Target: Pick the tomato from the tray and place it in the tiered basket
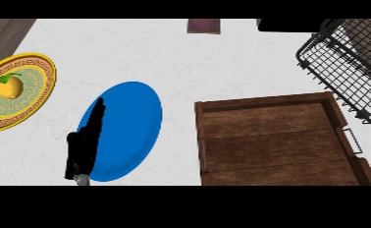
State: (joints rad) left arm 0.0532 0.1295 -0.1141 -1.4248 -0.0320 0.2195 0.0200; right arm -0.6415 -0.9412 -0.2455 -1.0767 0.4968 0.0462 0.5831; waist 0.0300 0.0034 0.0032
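The brown wooden tray (pixel 217 143) lies at the lower right, and its floor shows nothing on it. No tomato shows anywhere in the head view. The black wire tiered basket (pixel 334 70) stands at the upper right, just beyond the tray's far corner. My left hand (pixel 85 138) is open at the lower left with its fingers straight and pointing up, resting over the left rim of a blue plate. It holds nothing. My right hand is out of view.
A blue plate (pixel 130 128) lies left of the tray. At the far left a yellow patterned plate (pixel 36 92) carries a yellow fruit (pixel 10 87). A dark red block (pixel 204 25) and a black object (pixel 290 24) sit at the counter's back edge.
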